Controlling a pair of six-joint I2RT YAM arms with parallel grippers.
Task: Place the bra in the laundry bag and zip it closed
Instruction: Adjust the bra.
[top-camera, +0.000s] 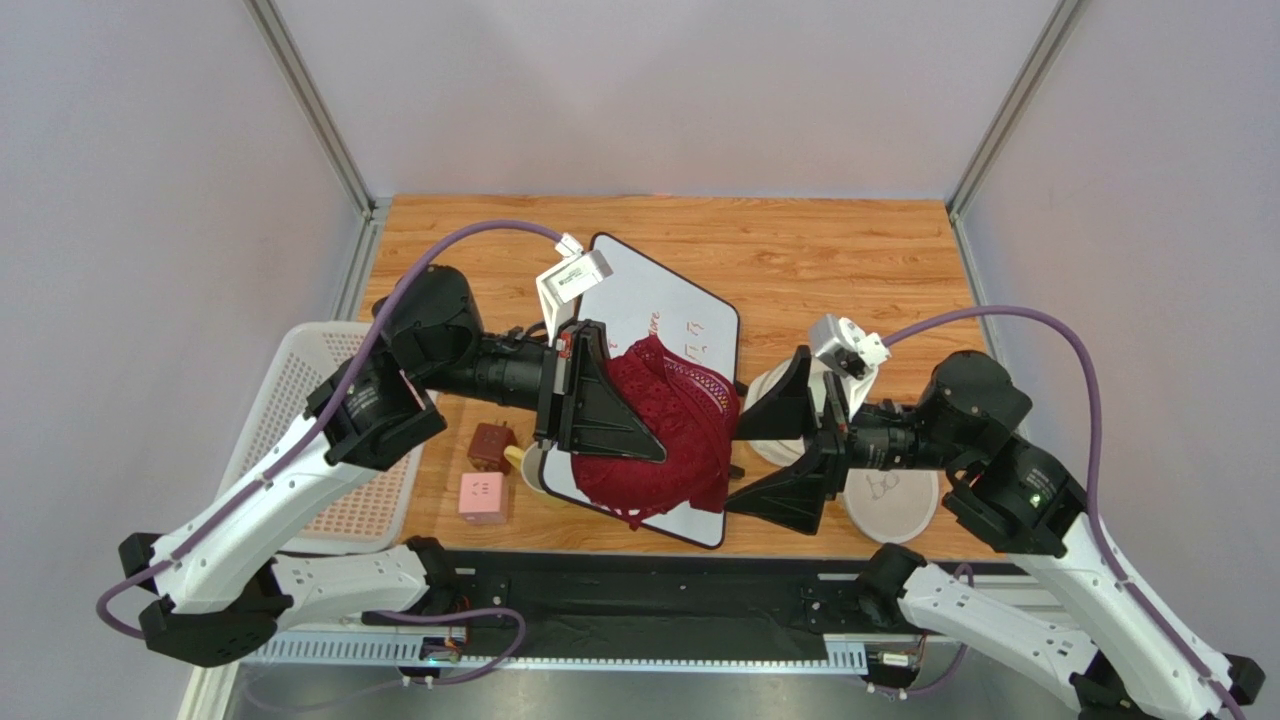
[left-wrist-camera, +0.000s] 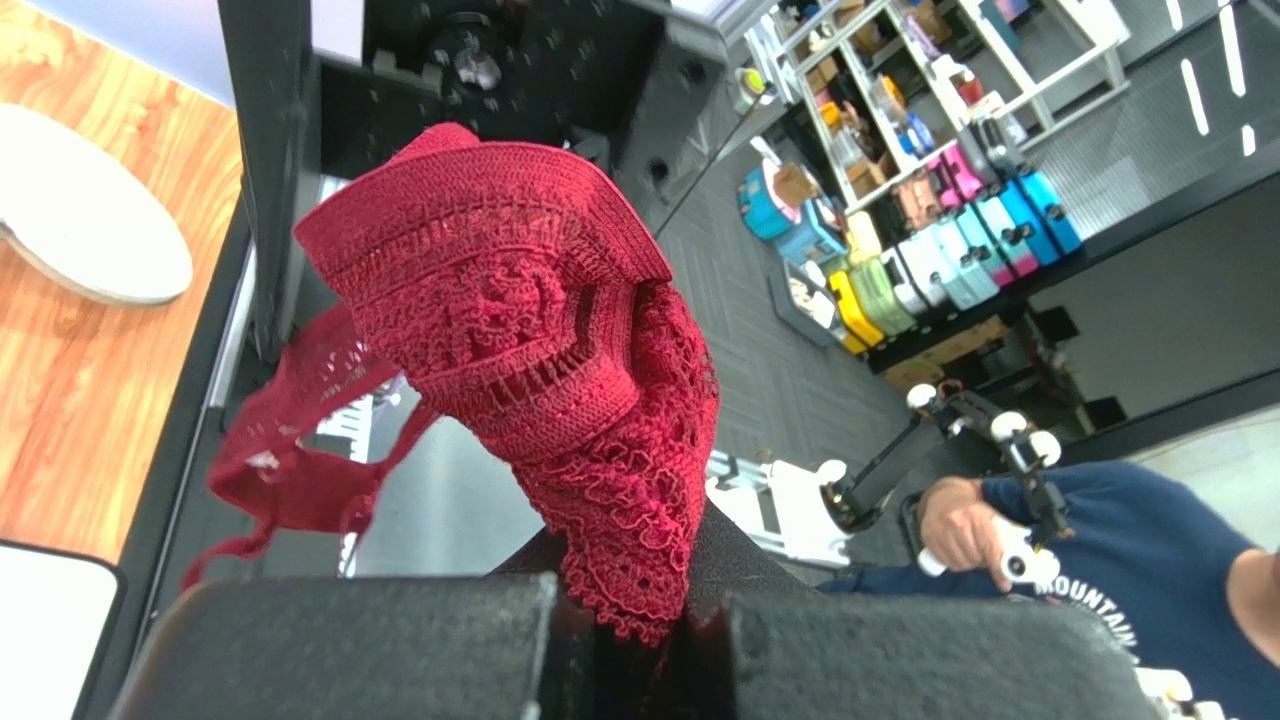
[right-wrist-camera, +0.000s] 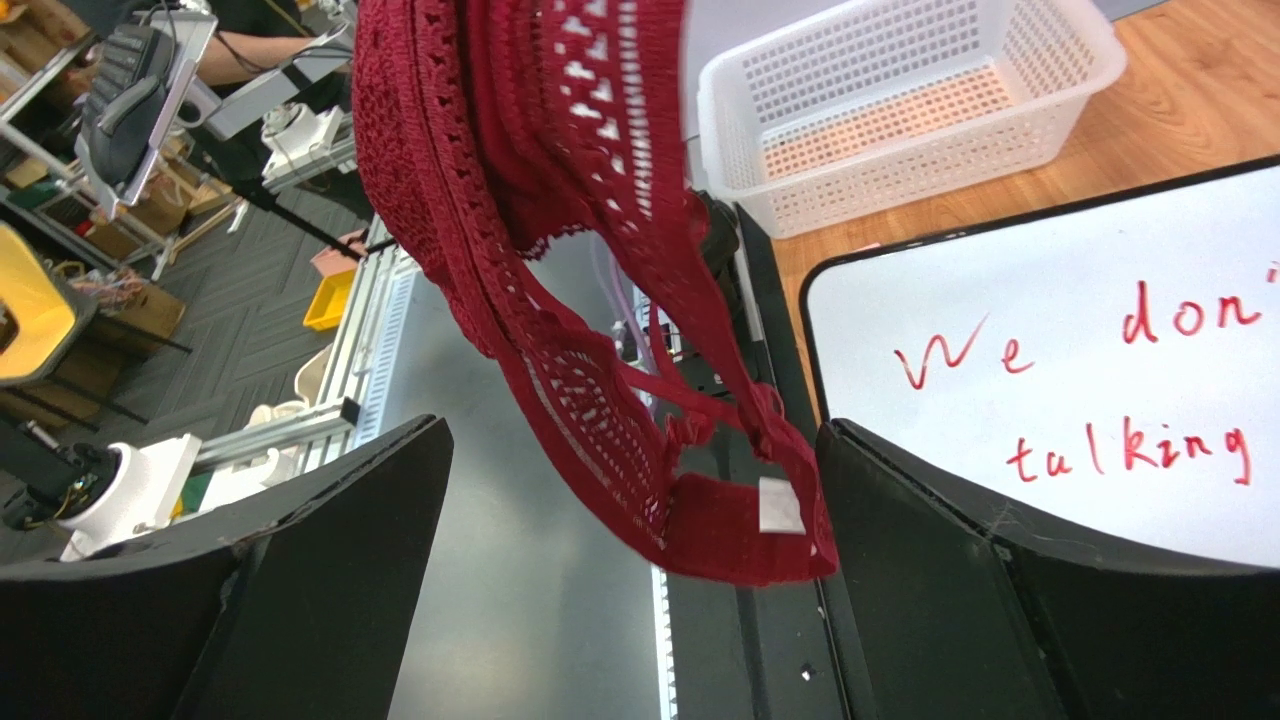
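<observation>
The dark red lace bra hangs in the air over the whiteboard, with my left gripper shut on its ruffled edge. In the left wrist view the bra bunches up from the shut left gripper. My right gripper stands wide open just to the right of it. In the right wrist view a strap end of the bra dangles between the spread fingers of the right gripper, untouched. The white round laundry bag lies on the table, partly hidden under the right arm; the laundry bag also shows as a pale disc.
A whiteboard with red writing lies under the bra. A white perforated basket stands at the left table edge. A pink box and a brown box sit beside it. The basket and whiteboard show in the right wrist view.
</observation>
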